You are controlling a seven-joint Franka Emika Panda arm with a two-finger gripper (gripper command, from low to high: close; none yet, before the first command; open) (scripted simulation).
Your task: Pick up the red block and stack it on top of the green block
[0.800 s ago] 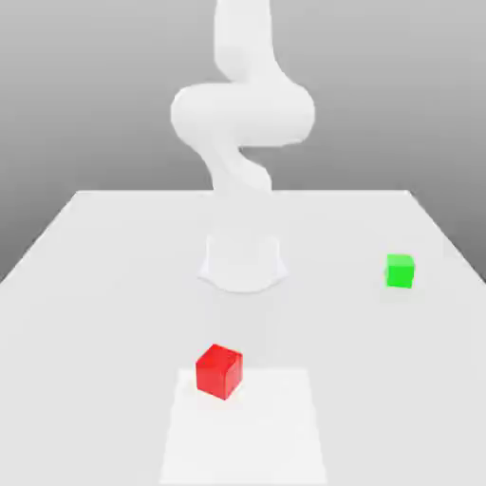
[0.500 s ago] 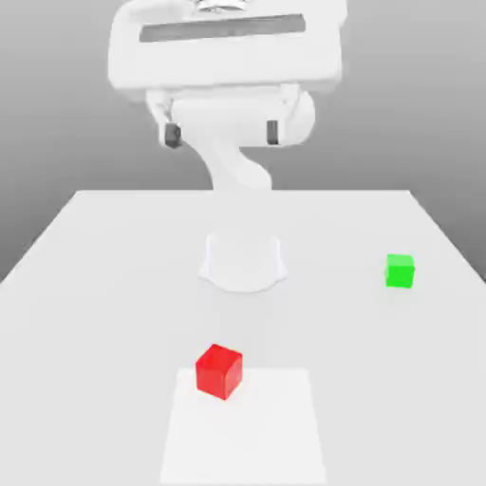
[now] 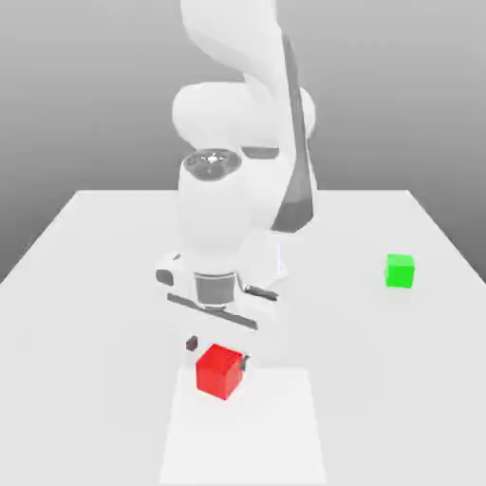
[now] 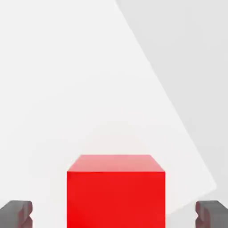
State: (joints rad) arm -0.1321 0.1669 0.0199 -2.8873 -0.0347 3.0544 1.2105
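Two spread fingertips [image 4: 17, 213] flank red block [image 4: 116, 191] — untouched.

Smooth white rounded arm [image 3: 237, 123] segments; grey side panel; dark grey fingers [image 4: 18, 213]

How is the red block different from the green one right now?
The red block sits near the front on a paler patch of the table; the green block sits farther back toward the exterior view's right. The open claw straddles the red block; the green block stands alone. Both are plain, similar-sized cubes.
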